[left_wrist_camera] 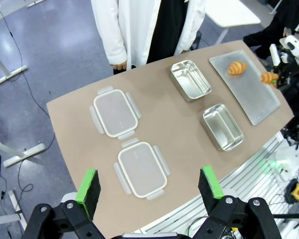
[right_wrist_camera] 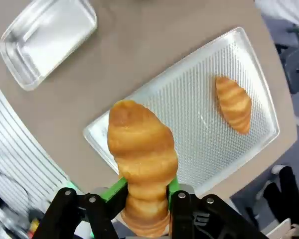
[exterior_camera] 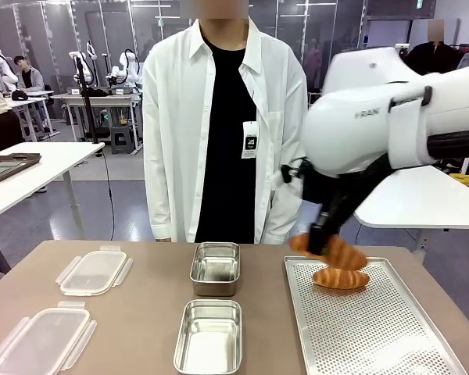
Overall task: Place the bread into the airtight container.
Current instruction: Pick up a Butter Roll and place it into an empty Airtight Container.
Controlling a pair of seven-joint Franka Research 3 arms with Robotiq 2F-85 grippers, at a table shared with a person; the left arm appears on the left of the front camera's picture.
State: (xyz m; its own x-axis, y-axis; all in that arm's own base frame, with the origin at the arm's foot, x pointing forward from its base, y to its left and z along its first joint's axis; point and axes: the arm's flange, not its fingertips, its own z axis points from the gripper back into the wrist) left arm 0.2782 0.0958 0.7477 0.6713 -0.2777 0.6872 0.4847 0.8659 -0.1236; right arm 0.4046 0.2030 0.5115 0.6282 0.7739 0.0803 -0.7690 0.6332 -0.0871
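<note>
One bread (right_wrist_camera: 142,159) is squeezed tight in your right tool (right_wrist_camera: 144,188), held high above the tray (right_wrist_camera: 199,124) so it can go to a container (exterior_camera: 215,269) beside the tray. Your left tool (left_wrist_camera: 148,189) is wide, holding nothing.

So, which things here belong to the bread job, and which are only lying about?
Belongs to the job: croissant, shut in the right gripper; second croissant on the tray; near steel container; far steel container.
Lying about for now: near lid; far lid; left gripper, open above the table.
</note>
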